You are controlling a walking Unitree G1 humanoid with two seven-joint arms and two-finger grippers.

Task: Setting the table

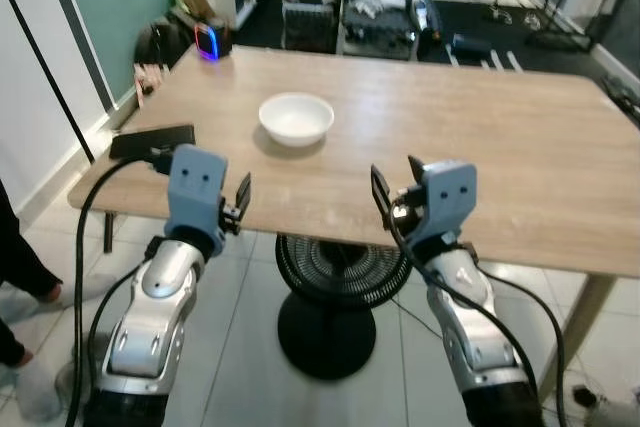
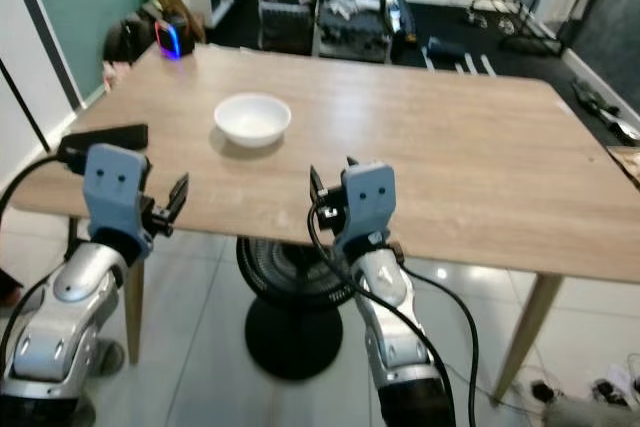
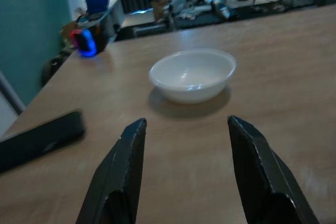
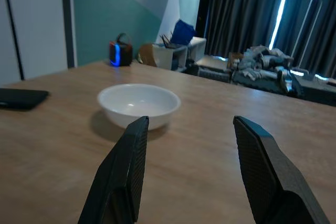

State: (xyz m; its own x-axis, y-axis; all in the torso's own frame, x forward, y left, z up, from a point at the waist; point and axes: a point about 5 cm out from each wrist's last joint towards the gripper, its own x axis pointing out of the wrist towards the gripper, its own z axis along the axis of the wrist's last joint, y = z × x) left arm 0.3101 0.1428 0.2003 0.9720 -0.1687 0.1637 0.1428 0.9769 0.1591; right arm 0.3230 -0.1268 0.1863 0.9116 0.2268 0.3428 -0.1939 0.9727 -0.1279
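A white empty bowl [image 1: 296, 119] stands on the wooden table [image 1: 480, 137], left of the middle. Both arms are raised at the table's near edge. My left gripper [image 1: 238, 202] hovers at the edge, near-left of the bowl, open and holding nothing. In the left wrist view the bowl [image 3: 192, 74] lies straight ahead beyond that gripper's [image 3: 186, 124] spread fingers. My right gripper [image 1: 397, 185] hangs over the near edge, near-right of the bowl, open and holding nothing. Its wrist view has the bowl [image 4: 139, 103] ahead, slightly to one side of the gripper [image 4: 191, 121].
A flat black device [image 1: 152, 139] lies at the table's left edge. A small speaker with a blue light [image 1: 207, 42] stands at the far left corner. A round black fan [image 1: 335, 277] sits under the table. A person's leg and shoe [image 1: 15, 277] are at the far left.
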